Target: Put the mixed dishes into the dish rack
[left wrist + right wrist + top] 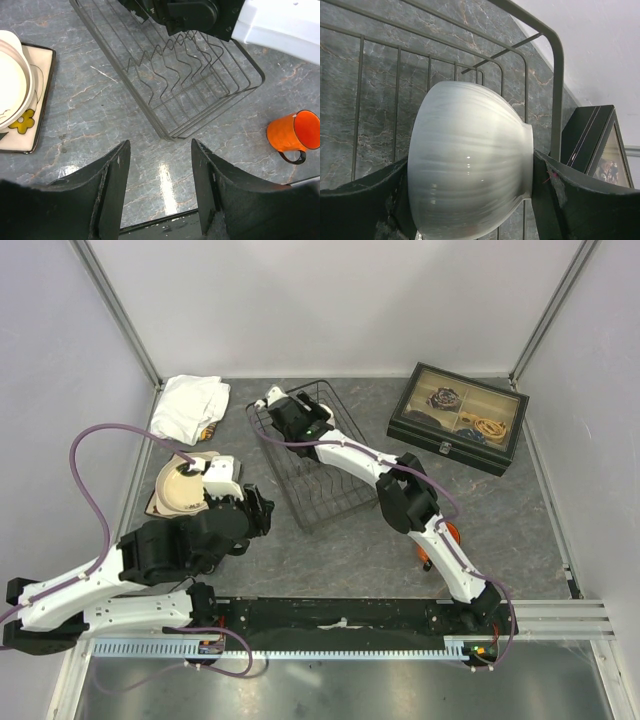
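Bowl (470, 165): white, right up close, tipped on its side. Its bottom part is cut off.
Right gripper (288, 412): my fingers are spread wide and squeeze the bowl, one on each side.
Rack (172, 137): black wires, just behind the bowl. I cannot tell if they touch. My right arm hides the far end.
Left gripper (160, 145): open, holding nothing, over the table by the rack's near corner.
Mug (292, 132): orange, on the table right of the rack. From above, my right arm hides most of it.
Round plate (12, 85): sits on the square plate (30, 135), left of the rack. Both are cut off.
Cloth (190, 405): white, far left corner.
Box (458, 418): black, far right. Its clear lid shows dark things and a tan coil inside.
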{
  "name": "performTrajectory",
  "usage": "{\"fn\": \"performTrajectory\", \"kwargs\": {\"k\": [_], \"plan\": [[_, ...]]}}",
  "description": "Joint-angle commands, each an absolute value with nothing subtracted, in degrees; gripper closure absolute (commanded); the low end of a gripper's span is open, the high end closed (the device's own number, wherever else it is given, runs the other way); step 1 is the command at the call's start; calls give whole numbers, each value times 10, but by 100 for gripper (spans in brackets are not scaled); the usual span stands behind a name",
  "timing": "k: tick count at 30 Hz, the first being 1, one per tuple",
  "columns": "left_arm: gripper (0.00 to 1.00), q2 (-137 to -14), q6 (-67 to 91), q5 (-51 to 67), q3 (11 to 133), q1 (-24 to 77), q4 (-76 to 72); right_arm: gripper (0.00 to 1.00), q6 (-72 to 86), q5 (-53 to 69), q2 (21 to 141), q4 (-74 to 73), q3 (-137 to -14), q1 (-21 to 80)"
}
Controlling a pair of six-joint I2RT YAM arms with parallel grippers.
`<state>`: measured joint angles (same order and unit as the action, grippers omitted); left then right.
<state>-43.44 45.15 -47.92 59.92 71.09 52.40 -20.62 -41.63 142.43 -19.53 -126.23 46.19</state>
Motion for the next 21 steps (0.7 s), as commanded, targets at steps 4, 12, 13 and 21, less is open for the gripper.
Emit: {"fn": "performTrajectory", "kwargs": {"k": [4, 12, 13, 21], "plan": [[42, -428, 466, -494, 590, 708, 509, 48, -240, -449, 1432, -153, -1300, 465], [42, -427, 468, -487, 583, 708, 509, 23, -245, -456, 1448, -152, -1299, 467], [42, -425, 468, -487, 581, 708, 509, 20, -244, -456, 1448, -152, -1299, 467], [42, -425, 467, -487, 579, 708, 510, 2, -236, -448, 1442, -152, -1301, 469]]}}
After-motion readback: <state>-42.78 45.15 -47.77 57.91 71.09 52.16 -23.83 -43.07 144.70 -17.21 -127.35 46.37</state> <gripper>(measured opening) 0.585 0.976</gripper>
